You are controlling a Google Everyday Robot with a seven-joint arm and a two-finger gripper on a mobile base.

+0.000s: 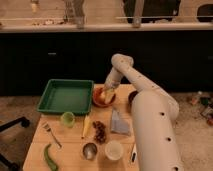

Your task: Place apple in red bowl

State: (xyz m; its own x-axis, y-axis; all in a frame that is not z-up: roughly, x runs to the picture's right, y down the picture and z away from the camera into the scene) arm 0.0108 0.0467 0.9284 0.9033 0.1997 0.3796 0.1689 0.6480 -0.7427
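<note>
The red bowl [102, 100] stands at the far middle of the wooden table, just right of the green tray. My gripper [104, 94] reaches down into the bowl from above, at the end of the white arm [131, 75]. A pale yellowish shape at the gripper tip inside the bowl may be the apple [103, 95]; I cannot tell whether it is held or resting in the bowl.
A green tray [66, 96] lies at the far left. A green cup [67, 118], a fork [51, 134], a green pepper [50, 157], a banana [86, 126], grapes [100, 131], a grey packet [119, 122], a metal cup [90, 150] and a white cup [113, 149] lie on the table. A dark bowl [132, 96] stands right.
</note>
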